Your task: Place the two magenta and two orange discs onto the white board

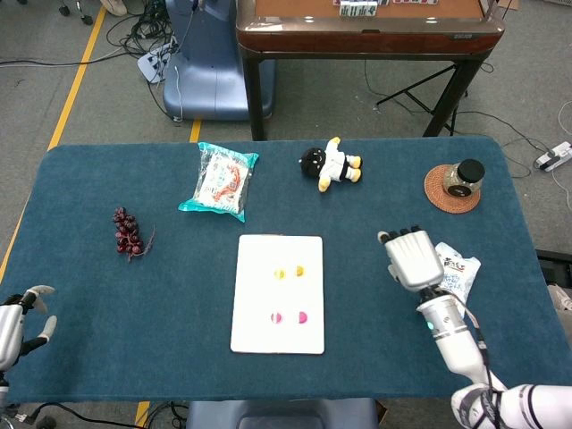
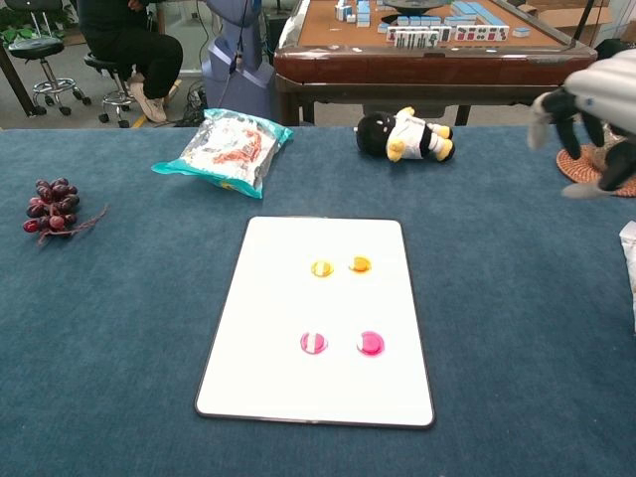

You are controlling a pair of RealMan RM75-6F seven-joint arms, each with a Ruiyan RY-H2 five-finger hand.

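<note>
Board (image 1: pixel 259 332), table centre, long axis running away from me: two orange discs (image 1: pixel 289 272) and two magenta discs (image 1: pixel 289 317) lying on it. My right hand (image 1: pixel 412 257): fingers apart, holding nothing, right of the board, farther away than my left hand (image 1: pixel 16 315), also empty.
</note>
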